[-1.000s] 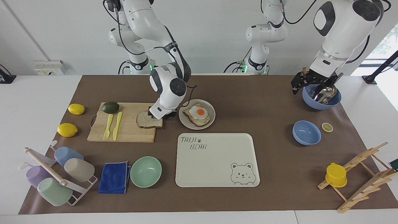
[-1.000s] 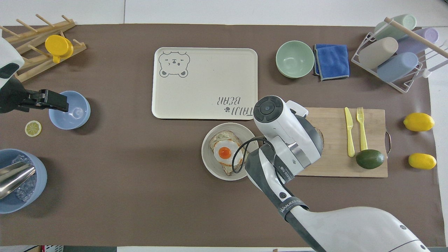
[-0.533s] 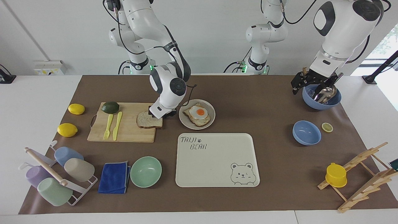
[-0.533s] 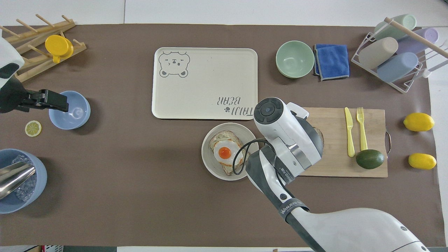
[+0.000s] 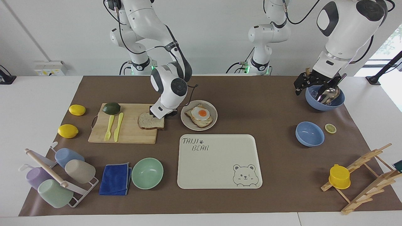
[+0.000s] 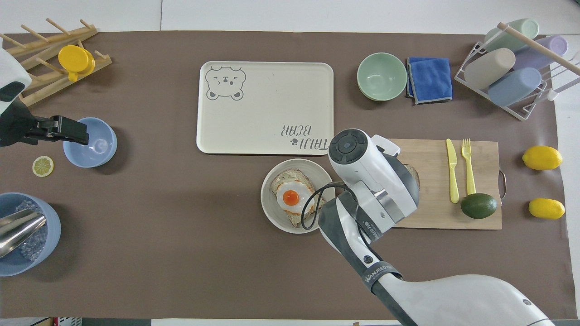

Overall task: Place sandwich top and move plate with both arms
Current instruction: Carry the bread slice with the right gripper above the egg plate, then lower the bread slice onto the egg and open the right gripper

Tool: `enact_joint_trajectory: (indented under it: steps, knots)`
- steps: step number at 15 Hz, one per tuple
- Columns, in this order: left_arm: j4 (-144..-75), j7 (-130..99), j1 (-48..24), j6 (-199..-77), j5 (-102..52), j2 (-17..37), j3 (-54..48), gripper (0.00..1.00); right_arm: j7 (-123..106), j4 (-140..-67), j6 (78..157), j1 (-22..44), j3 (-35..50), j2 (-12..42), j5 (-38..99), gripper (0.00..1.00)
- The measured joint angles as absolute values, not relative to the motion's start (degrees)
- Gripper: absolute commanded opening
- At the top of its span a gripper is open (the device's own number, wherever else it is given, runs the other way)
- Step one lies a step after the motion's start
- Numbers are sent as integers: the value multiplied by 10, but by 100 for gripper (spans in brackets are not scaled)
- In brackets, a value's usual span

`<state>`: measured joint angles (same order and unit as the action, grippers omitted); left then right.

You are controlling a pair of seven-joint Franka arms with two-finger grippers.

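on the cutting board (image 5: 125,131) beside the plate (image 5: 213,121), right gripper (image 5: 158,116) is down on the sandwich top (image 5: 149,123), grip unclear, likely to lift it; left gripper (image 5: 317,86) waits spread over the blue bowl (image 5: 325,102).

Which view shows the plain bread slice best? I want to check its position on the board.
The facing view: the sandwich top lies nearly whole on the cutting board, beside the plate. In the overhead view the right arm covers it, leaving only a crust edge.
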<state>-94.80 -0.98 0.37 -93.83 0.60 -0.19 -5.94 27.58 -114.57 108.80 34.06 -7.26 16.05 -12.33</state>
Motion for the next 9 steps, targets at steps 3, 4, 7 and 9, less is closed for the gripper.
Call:
enact_joint_trajectory:
  steps: [3, 4, 7, 9]
  knots:
    - [-948, -10, 4, -938, 6, -2, -59, 100, 276, -1138, 1072, 356, -73, 159, -124, 0]
    - [-948, -10, 4, -938, 6, -2, -59, 100, 276, -1125, 1057, 362, -72, 159, -124, 0]
    - [-948, -10, 4, -938, 6, -2, -59, 100, 277, -1062, 1004, 407, -66, 158, -120, 0]
    - [-948, -10, 4, -938, 6, -2, -59, 100, 299, -1026, 983, 448, -63, 158, -110, 0]
